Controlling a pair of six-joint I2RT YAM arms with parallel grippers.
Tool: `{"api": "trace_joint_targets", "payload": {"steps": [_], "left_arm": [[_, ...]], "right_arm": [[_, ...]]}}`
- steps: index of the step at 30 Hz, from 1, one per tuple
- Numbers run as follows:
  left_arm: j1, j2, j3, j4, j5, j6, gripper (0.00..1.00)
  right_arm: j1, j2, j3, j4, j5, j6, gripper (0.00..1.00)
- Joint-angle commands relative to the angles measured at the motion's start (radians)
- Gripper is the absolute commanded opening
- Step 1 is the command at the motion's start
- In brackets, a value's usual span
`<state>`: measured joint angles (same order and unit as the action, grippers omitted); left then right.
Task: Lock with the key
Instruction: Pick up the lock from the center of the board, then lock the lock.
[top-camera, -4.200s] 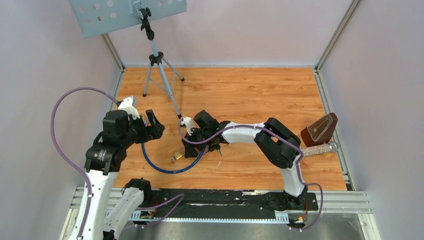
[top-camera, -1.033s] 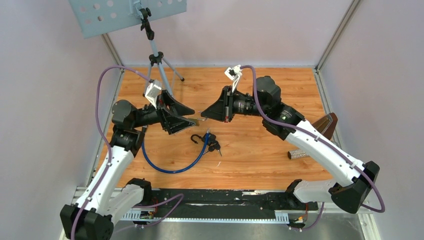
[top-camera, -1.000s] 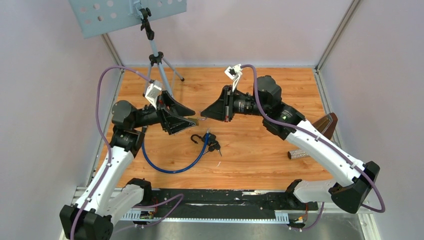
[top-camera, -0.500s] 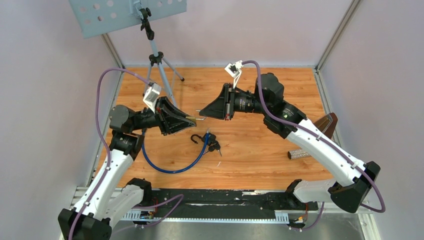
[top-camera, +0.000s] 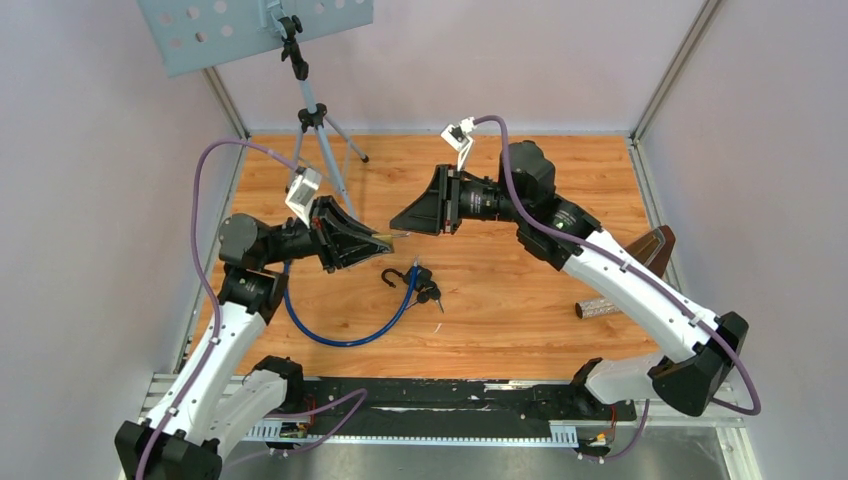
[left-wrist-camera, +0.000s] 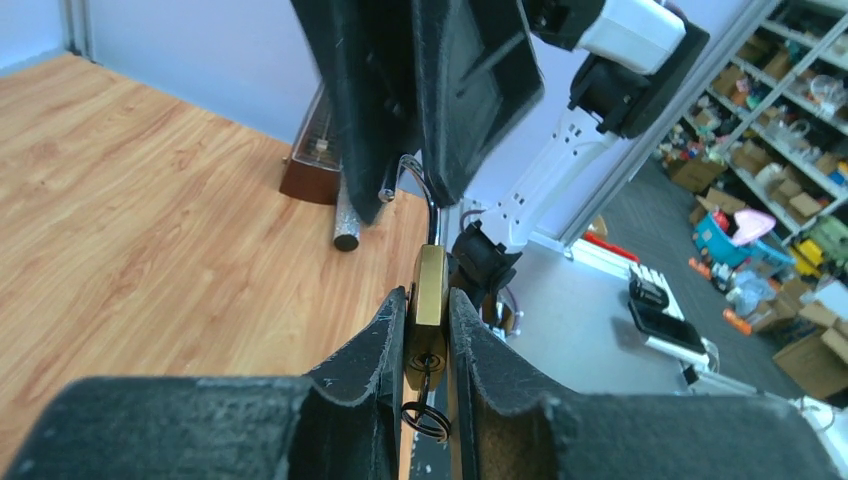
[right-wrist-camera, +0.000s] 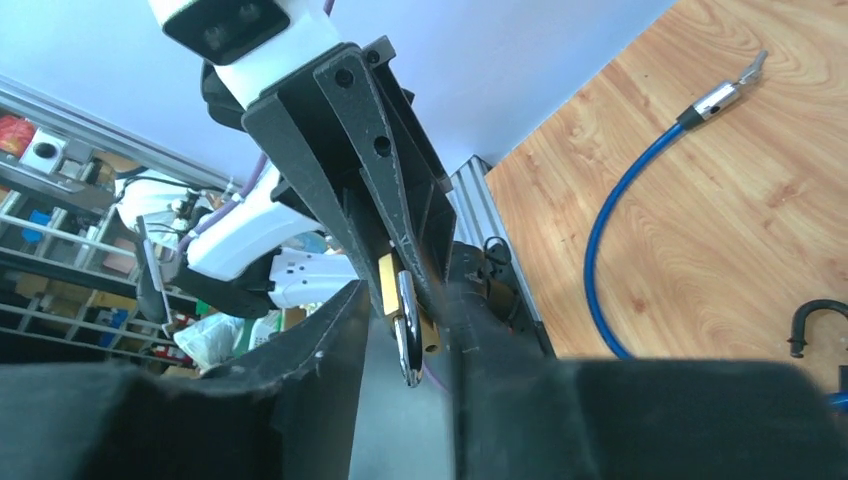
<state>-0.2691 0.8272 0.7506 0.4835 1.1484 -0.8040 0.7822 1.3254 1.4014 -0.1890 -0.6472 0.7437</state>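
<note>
Clamping a small brass padlock between its jaws, the left gripper holds it above the wooden desk. The right gripper, jaws slightly apart, straddles its steel shackle. A wire key ring dangles beneath. Closing the shackle and turning the key look undone.

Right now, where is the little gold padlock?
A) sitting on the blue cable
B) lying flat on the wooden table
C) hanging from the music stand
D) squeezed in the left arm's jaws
D: the left wrist view shows the left gripper with its jaws shut on the brass padlock.
</note>
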Motion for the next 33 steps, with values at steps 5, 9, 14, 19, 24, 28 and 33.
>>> {"api": "trace_joint_targets", "payload": {"steps": [5,9,14,19,24,28,33], "left_arm": [[-0.007,0.086,0.127,-0.269,-0.201,-0.005,0.00],[-0.007,0.111,0.137,-0.290,-0.193,-0.051,0.00],[-0.007,0.115,0.150,-0.324,-0.163,-0.101,0.00],[-0.007,0.120,0.189,-0.444,-0.124,-0.083,0.00],[-0.007,0.104,0.193,-0.479,-0.096,-0.060,0.00],[-0.007,0.082,0.194,-0.533,-0.055,0.006,0.00],[-0.007,0.051,0.196,-0.549,-0.058,0.063,0.00]], "right_arm": [[-0.102,-0.006,-0.063,0.066,0.054,-0.063,0.72],[-0.162,-0.090,-0.166,0.145,0.065,-0.146,0.75],[-0.163,-0.172,-0.218,0.210,0.027,-0.336,0.58],[-0.159,-0.210,-0.287,0.405,-0.181,-0.421,0.48],[-0.141,-0.187,-0.268,0.453,-0.200,-0.463,0.36],[-0.117,-0.102,-0.171,0.329,-0.158,-0.510,0.15],[-0.108,-0.047,-0.160,0.286,-0.127,-0.536,0.04]]}}
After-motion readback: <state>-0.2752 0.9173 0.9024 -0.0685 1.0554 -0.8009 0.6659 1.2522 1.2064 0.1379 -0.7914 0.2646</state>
